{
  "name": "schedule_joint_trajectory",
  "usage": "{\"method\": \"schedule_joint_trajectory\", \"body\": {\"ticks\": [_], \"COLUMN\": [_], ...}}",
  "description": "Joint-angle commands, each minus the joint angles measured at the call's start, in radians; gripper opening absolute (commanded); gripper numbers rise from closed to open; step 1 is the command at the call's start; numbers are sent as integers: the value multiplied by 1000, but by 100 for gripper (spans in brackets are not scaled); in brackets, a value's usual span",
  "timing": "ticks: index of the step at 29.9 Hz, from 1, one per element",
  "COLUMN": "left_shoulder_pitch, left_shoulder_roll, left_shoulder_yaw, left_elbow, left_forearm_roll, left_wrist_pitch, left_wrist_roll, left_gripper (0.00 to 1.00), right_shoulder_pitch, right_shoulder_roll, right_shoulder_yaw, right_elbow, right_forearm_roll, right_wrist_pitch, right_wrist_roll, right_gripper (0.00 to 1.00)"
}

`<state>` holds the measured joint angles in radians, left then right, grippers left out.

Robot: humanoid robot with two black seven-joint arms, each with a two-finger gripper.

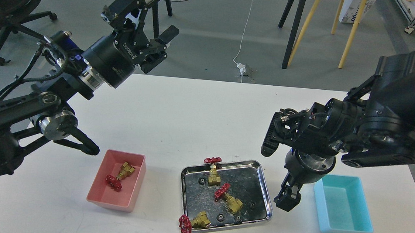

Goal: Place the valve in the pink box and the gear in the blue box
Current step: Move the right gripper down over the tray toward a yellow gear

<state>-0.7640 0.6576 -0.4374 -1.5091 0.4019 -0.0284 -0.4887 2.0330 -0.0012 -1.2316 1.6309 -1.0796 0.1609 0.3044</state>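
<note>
One valve lies in the pink box at the front left. Three more valves and several black gears lie on the metal tray; one valve's red wheel hangs over the tray's front-left rim. The blue box at the front right holds nothing. My left gripper is open and empty, high above the table's far left edge. My right gripper points down between the tray and the blue box; its fingers are too dark to tell apart.
The white table ends just behind my left gripper. Beyond it on the grey floor are black stand legs, yellow legs, cables and an office chair. My bulky right arm hangs over the table's right side.
</note>
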Motion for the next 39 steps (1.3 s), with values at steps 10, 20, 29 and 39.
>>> {"method": "schedule_joint_trajectory", "body": {"ticks": [10, 20, 29, 39], "left_shoulder_pitch": [11, 12, 18, 23], "left_shoulder_roll": [-26, -35, -30, -35], "left_shoulder_yaw": [-1, -1, 2, 11], "left_elbow": [13, 9, 12, 13], "left_forearm_roll": [2, 3, 5, 5], "left_wrist_pitch": [-2, -5, -8, -8], "left_wrist_roll": [0, 0, 0, 0], "left_gripper": [94, 94, 94, 94], "right_shoulder_pitch": [-74, -79, -122, -129], "right_shoulder_roll": [1, 1, 1, 1], "right_shoulder_yaw": [-6, -19, -31, -32], "right_elbow": [-94, -118, -224, -224], "right_forearm_roll": [33, 194, 202, 227], "right_wrist_pitch": [-18, -27, -46, -57], "right_wrist_roll": [-10, -2, -1, 2], "right_gripper": [66, 69, 71, 76]}}
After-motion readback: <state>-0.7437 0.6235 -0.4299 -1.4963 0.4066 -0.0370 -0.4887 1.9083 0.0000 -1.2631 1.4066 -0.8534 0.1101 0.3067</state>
